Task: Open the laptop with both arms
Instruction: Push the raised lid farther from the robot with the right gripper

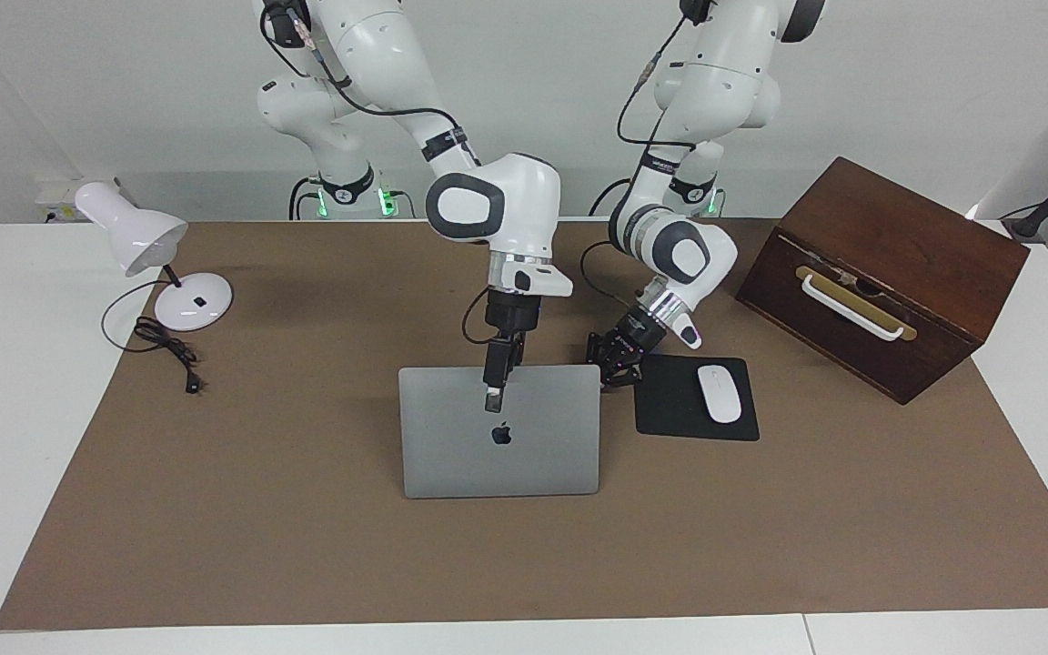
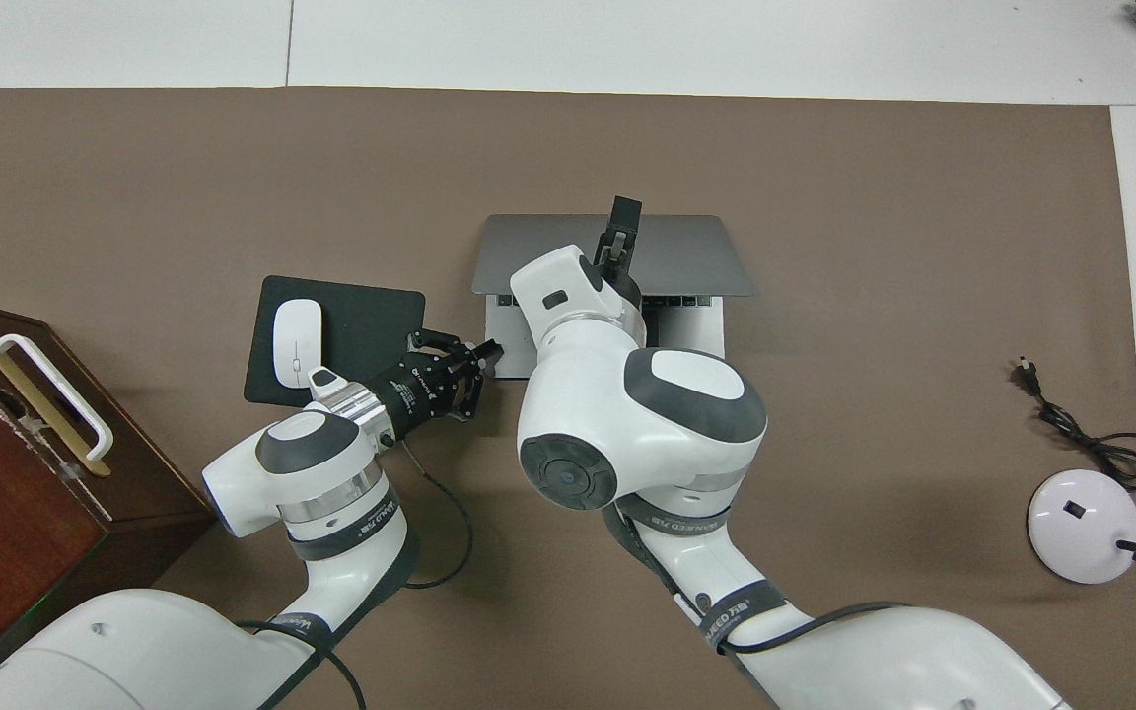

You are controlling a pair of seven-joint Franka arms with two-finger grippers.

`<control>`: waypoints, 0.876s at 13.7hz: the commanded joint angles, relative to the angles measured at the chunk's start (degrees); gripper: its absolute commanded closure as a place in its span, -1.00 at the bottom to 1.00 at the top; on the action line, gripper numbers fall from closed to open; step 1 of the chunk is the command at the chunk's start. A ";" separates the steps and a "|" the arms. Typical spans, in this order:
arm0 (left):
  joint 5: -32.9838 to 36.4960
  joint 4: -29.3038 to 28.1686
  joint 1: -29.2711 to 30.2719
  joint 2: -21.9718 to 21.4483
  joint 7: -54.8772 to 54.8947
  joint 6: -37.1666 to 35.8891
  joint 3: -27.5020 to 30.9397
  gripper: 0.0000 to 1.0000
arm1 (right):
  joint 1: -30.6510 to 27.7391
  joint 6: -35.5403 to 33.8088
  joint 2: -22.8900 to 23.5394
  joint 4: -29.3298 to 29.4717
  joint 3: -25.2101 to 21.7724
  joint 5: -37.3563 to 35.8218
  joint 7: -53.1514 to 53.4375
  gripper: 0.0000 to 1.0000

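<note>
The silver-grey laptop (image 1: 524, 455) (image 2: 686, 251) stands partly open, its lid tilted up with the apple logo facing away from the robots. A strip of the keyboard deck (image 2: 686, 335) shows under the lid. My right gripper (image 1: 493, 393) (image 2: 622, 222) reaches over the lid's raised free edge, with one finger lying on the lid's outer face; it is open. My left gripper (image 1: 610, 377) (image 2: 489, 353) is shut, and its tips press at the deck's corner beside the mouse pad.
A black mouse pad (image 1: 670, 409) (image 2: 351, 325) with a white mouse (image 1: 720, 393) lies beside the laptop toward the left arm's end. A wooden box (image 1: 888, 246) stands at that end. A white desk lamp (image 1: 137, 238) and its cable (image 1: 169, 350) sit at the right arm's end.
</note>
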 commanded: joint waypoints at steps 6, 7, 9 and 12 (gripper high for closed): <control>-0.84 1.71 -0.99 5.10 2.02 0.85 -0.04 1.00 | -1.01 -1.92 1.87 4.74 0.42 -2.25 -3.68 -1.00; -0.84 1.71 -0.99 5.10 2.11 0.85 -0.04 1.00 | -1.01 -2.18 1.96 4.83 0.42 -2.34 -3.68 -1.00; -0.75 1.71 -0.99 5.10 2.11 0.85 -0.04 1.00 | -1.45 -2.09 1.96 5.53 0.42 -2.51 -3.76 -1.00; -0.75 1.71 -1.43 5.10 2.11 1.12 -0.04 1.00 | -2.06 -2.71 2.49 7.29 0.42 -2.25 -6.39 -1.00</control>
